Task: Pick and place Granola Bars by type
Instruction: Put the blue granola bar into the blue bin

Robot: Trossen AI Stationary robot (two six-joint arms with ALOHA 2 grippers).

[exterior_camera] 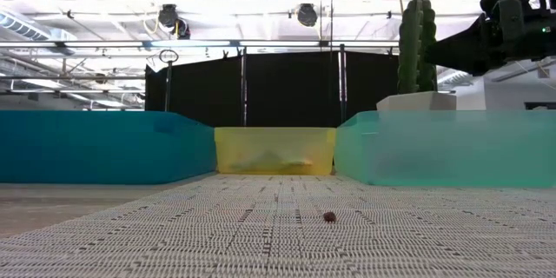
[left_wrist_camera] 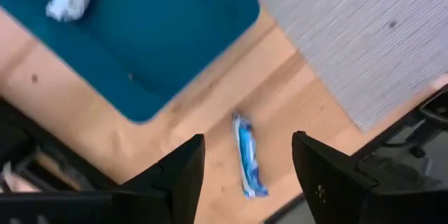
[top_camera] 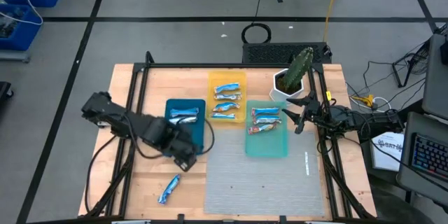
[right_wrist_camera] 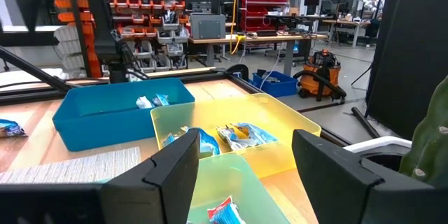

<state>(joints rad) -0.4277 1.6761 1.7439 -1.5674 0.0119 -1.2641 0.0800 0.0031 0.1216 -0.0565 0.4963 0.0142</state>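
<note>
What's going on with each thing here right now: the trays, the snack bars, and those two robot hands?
Blue tray: holds bars at one end.
Yellow tray: holds several blue-and-white bars.
Teal tray: holds a few bars, one reddish.
Loose bar: lying flat on the bare wood, untouched.
Left gripper: fingers apart, empty, above the loose bar.
Right gripper: fingers apart, empty, beside the teal tray.
Cactus pot: upright.

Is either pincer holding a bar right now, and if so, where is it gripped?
No. The left pincer is open above the loose granola bar on the wood; the right pincer is open and empty beside the teal tray.
</note>
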